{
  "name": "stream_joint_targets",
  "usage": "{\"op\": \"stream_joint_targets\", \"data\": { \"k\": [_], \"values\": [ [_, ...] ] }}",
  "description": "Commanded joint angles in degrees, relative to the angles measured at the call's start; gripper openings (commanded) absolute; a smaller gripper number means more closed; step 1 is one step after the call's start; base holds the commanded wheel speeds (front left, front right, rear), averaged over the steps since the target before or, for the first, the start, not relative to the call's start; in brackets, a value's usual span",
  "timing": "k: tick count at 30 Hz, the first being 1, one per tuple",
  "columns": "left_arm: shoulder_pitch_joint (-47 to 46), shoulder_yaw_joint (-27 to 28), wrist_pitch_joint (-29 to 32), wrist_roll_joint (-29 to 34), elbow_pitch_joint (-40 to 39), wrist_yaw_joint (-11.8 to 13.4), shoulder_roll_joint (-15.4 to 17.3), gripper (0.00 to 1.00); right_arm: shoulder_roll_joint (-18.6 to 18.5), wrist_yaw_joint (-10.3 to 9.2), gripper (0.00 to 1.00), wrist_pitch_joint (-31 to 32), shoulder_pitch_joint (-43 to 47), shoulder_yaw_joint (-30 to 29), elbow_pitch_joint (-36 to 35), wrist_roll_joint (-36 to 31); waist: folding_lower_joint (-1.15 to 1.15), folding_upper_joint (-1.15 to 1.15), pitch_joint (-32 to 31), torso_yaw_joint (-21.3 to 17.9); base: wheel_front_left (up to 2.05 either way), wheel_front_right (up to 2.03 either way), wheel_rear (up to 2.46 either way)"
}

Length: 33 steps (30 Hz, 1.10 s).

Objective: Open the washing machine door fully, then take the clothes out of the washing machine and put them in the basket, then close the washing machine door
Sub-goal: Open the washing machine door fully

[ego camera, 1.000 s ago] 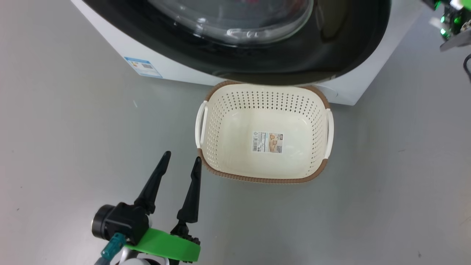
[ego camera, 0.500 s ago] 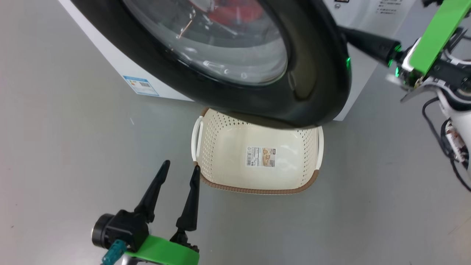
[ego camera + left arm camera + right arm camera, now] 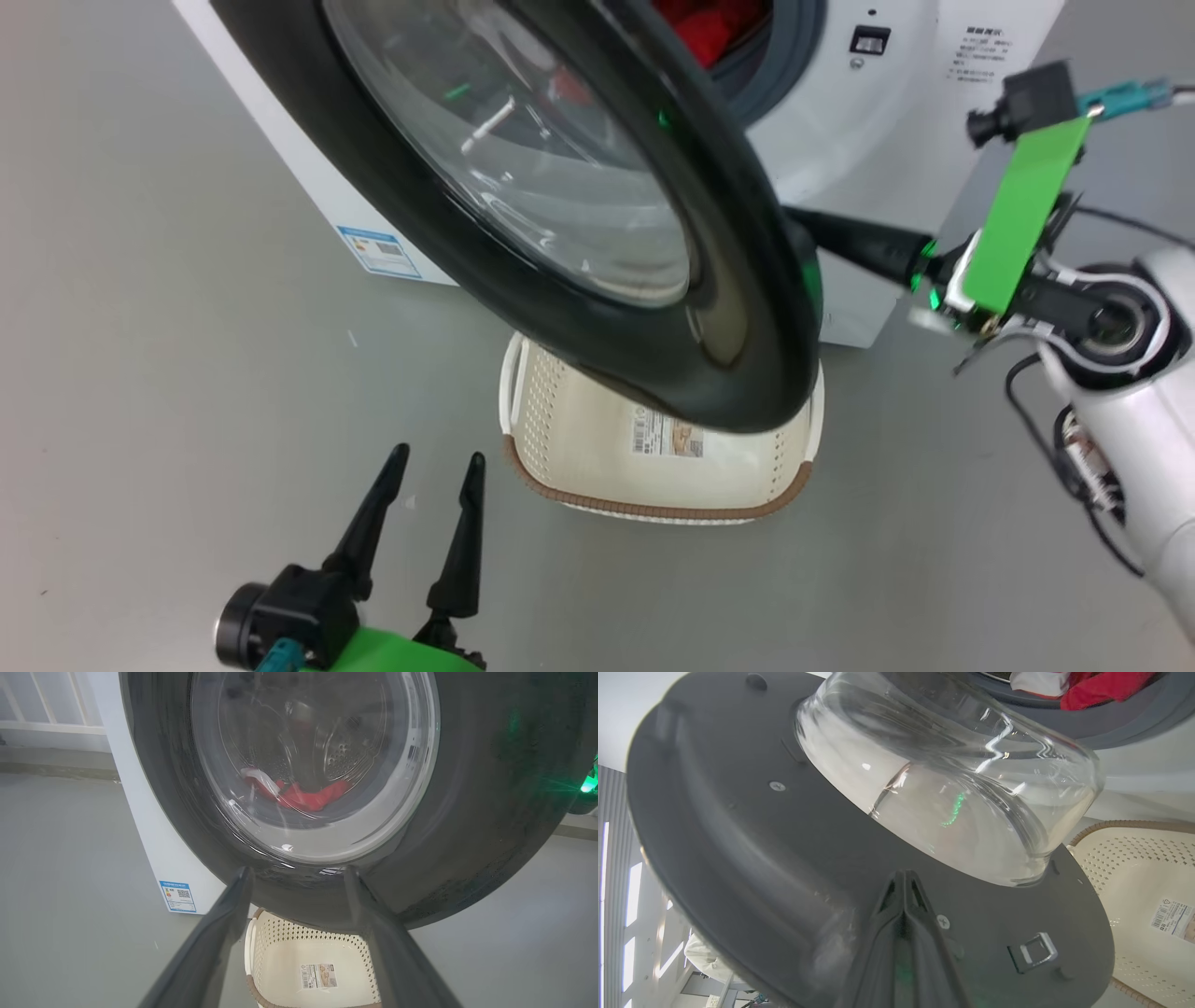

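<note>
The washing machine door (image 3: 747, 327), a black ring around a glass bowl, stands partly open from the white washing machine (image 3: 840, 140). Red clothes (image 3: 709, 23) lie in the drum behind it. My right gripper (image 3: 812, 229) is shut, empty, with its tips behind the door's free edge. In the right wrist view the right gripper (image 3: 903, 877) meets the door's dark inner face (image 3: 738, 835) below the glass bowl (image 3: 948, 788). The cream basket (image 3: 597, 448) sits on the floor under the door. My left gripper (image 3: 439, 455) hangs open and empty, left of the basket.
A blue label (image 3: 378, 252) marks the machine's lower left corner. The door's metal latch hook (image 3: 1036, 952) sits near my right fingers. Bare grey floor (image 3: 168, 373) spreads to the left. The door overhangs the basket's far half.
The head camera has shifted. The door has swung further out from the machine, with my shut right gripper now behind its edge. My left gripper stays open in the same place.
</note>
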Motion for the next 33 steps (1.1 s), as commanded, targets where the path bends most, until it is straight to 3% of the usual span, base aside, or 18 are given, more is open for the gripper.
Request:
{"op": "stream_joint_targets", "data": {
  "k": [1,16,33],
  "values": [
    [0.5,2.3,-0.5,0.2,-1.1,0.4,0.7,1.0,1.2,0.4,0.0,0.3,1.3,0.5,-2.2,-0.7,0.0,0.0,-0.9,0.7,0.0,0.0,0.0],
    [5.2,5.2,-0.5,-0.4,-1.1,0.9,0.7,1.0,6.1,0.4,0.0,1.2,10.9,0.8,-6.8,-1.9,0.0,0.0,-6.4,6.3,0.0,0.0,0.0],
    [7.5,6.3,-0.5,-0.1,-0.4,0.8,0.7,1.0,10.9,0.4,0.0,1.7,16.0,2.9,-8.1,-3.6,0.0,0.0,-10.3,12.0,0.0,0.0,0.0]
  ]
}}
